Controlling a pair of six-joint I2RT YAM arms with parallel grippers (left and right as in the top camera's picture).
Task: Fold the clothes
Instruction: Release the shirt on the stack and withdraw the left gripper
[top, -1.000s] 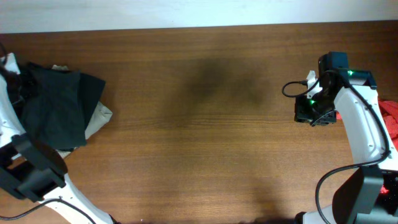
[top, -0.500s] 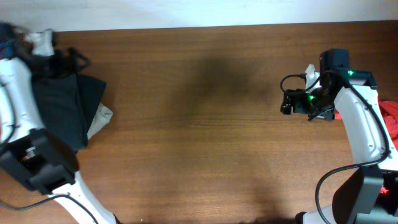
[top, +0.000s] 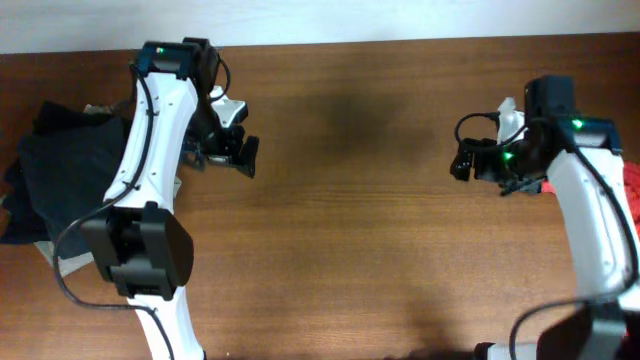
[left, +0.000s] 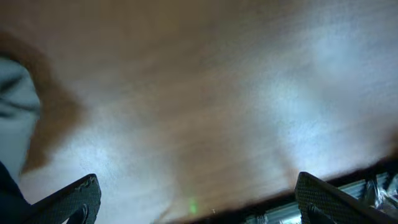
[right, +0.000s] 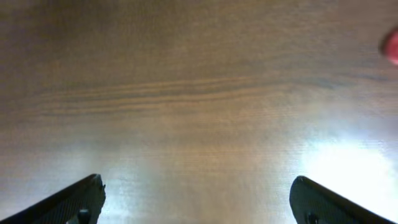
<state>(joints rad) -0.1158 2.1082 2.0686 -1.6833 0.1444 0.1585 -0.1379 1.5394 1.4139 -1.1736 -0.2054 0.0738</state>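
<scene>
The clothes lie as a dark green-black heap (top: 62, 180) at the table's left end, with a pale piece (top: 48, 252) showing at its lower edge. My left gripper (top: 246, 156) hangs over bare wood to the right of the heap, open and empty. In the left wrist view its fingers (left: 73, 198) stand wide apart, and a blurred pale fold of cloth (left: 15, 102) shows at the left edge. My right gripper (top: 461, 161) hovers over bare wood at the right, open and empty, its fingers (right: 76, 198) spread wide in the right wrist view.
A red garment (top: 633, 190) lies at the table's right edge behind the right arm; a red speck of it (right: 392, 45) shows in the right wrist view. The brown wooden table (top: 350, 230) stretches between the two grippers. A white wall borders the far edge.
The left arm swung from the far left, over the heap, out to the right above bare wood, and its jaws opened. The right jaws opened too.
</scene>
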